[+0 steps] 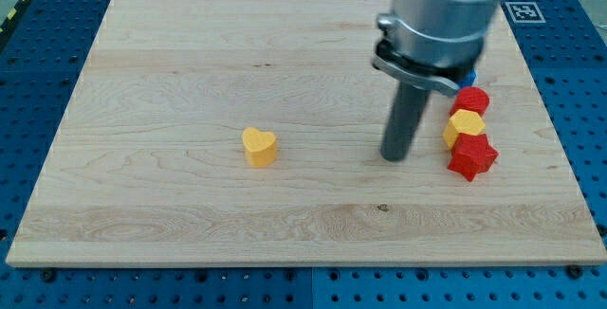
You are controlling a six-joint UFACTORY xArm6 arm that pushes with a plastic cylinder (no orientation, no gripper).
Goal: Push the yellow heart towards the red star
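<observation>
The yellow heart [259,146] lies on the wooden board [190,53], left of centre. The red star [472,156] lies near the view's right edge of the board. My tip [395,157] rests on the board between them, far to the right of the heart and a short way left of the star. It touches neither block.
A yellow hexagon block [464,125] sits just above the red star, touching it. A red block [472,99] sits above that. A blue block [468,79] shows partly behind the arm's body. The board's right edge runs close past these blocks.
</observation>
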